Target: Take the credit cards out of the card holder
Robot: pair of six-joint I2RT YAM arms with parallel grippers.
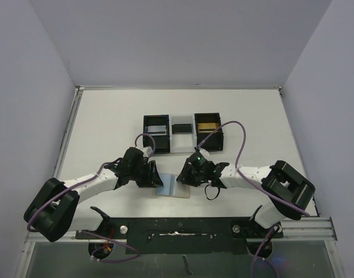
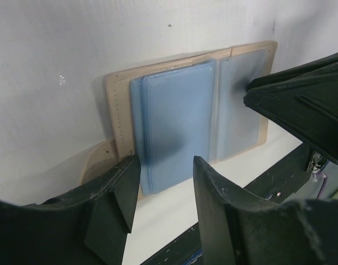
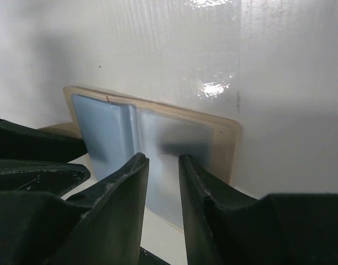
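Note:
The card holder [image 1: 172,190] lies open and flat on the white table, a tan rim [image 2: 117,91] around blue inner pockets [image 2: 174,121]. Its right half shows a smooth light blue-grey face [image 3: 177,138], which looks like one of the credit cards in its sleeve [image 2: 235,105]. My left gripper [image 2: 164,182] hovers over the near edge of the left half, open with nothing between its fingers. At the right half, my right gripper [image 3: 162,163] has its tips at the blue-grey face. Its jaws stand a narrow gap apart with nothing in it. The two grippers [image 1: 157,175] [image 1: 181,176] nearly meet above the holder.
A black-and-white three-compartment tray [image 1: 180,143] stands behind the holder at mid-table, with a gold-brown item in its right compartment [image 1: 208,124]. The black rail with the arm bases [image 1: 177,227] runs just in front of the holder. Grey walls enclose the table.

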